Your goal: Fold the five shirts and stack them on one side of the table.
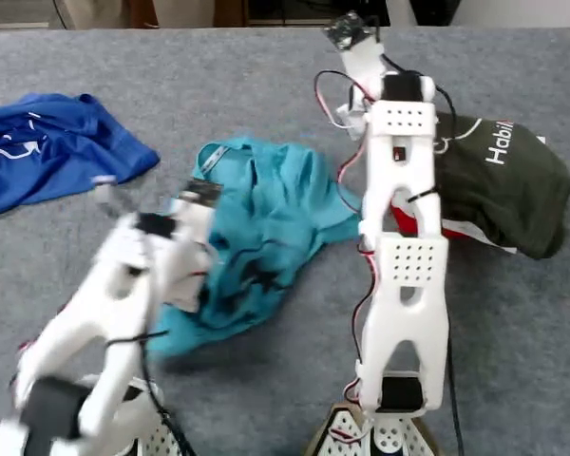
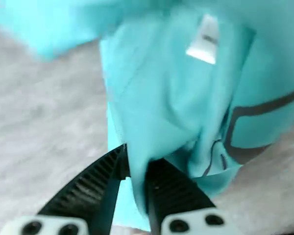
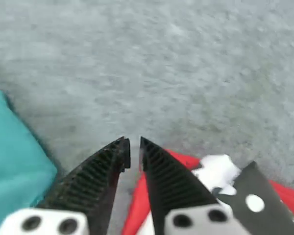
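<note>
High view: the teal shirt (image 1: 266, 228) lies crumpled mid-surface (image 1: 513, 323), its length running away from the left arm (image 1: 123, 285), the nearer one. Left wrist view: the left jaws are clenched on a fold at its near edge. Right wrist view: the right jaws hang closed and empty, the shirt just beside them

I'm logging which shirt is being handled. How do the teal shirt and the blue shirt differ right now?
The teal shirt lies bunched in the middle of the table; the blue shirt sits at its left side. The left gripper has its jaws shut on the teal shirt; nothing touches the blue shirt. The teal shirt carries dark line print, the blue shirt white print. Both are crumpled and unfolded.
</note>
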You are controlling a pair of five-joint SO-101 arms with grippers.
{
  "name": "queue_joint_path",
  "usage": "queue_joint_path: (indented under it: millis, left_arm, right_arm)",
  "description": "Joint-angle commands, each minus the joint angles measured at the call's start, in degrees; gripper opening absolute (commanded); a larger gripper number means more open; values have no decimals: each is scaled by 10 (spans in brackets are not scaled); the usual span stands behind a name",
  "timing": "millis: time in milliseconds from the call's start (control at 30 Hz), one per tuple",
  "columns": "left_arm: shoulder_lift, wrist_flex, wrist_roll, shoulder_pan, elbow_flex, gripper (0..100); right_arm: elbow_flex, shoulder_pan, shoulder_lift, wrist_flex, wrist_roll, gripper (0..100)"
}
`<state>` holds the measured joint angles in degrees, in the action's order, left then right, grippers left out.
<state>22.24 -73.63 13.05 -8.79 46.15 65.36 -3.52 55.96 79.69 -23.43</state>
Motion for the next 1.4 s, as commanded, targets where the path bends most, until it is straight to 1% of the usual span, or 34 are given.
queue_joint_path:
  millis: [0, 67, 167, 267, 333, 367, 433, 500, 567, 600, 633, 733, 800, 833, 867, 933, 967, 1033, 1100, 1167, 1267, 1367]
  left_arm:
    - [151, -68, 111, 136, 3, 18]
    - [230, -95, 155, 209, -2, 18]
    - [320, -110, 190, 331, -14, 18]
    - [354, -109, 247, 433, -19, 18]
    - [356, -108, 275, 479, -19, 18]
    - [356, -108, 276, 498, -19, 20]
    - [356, -108, 239, 530, -19, 75]
    - [356, -108, 171, 564, -22, 189]
    - [356, -108, 94, 593, -36, 305]
    - [356, -108, 67, 602, -44, 326]
    - [356, -108, 58, 600, -52, 320]
    - [356, -108, 58, 589, -62, 302]
    - [356, -107, 58, 587, -65, 299]
    - [356, -100, 58, 587, -63, 299]
    - [358, -91, 58, 588, -60, 299]
    - [356, -74, 58, 592, -59, 283]
    - [356, -67, 58, 592, -59, 267]
    - [356, -57, 58, 592, -60, 230]
    - [356, -52, 58, 591, -60, 198]
    - [356, -39, 58, 591, -59, 177]
    - [356, -25, 58, 591, -48, 166]
    - [356, -9, 59, 591, -24, 166]
  right_arm:
    - [59, -43, -7, 47, 2, 34]
    - [75, -74, -8, 82, 1, 34]
    - [102, -145, -7, 141, -16, 34]
    - [100, -215, -6, 165, -18, 38]
    - [81, -260, 3, 161, -18, 80]
    - [73, -284, 11, 159, -21, 115]
    - [61, -327, 32, 159, -22, 183]
    - [61, -362, 57, 159, -22, 234]
    - [61, -390, 78, 159, -23, 264]
    - [61, -402, 86, 159, -23, 274]
    - [61, -413, 92, 159, -23, 278]
    - [61, -433, 101, 159, -25, 277]
    - [61, -435, 102, 164, -46, 272]
    - [61, -433, 102, 167, -55, 244]
    - [61, -428, 102, 172, -60, 193]
    - [61, -410, 102, 185, -62, 48]
    - [61, -396, 103, 190, -62, 0]
    - [58, -365, 104, 218, -62, 26]
    - [46, -328, 101, 229, -62, 1]
    - [13, -285, 87, 228, -62, 5]
    - [-86, -225, 35, 228, -62, 2]
    - [-215, -169, -50, 226, -63, 2]
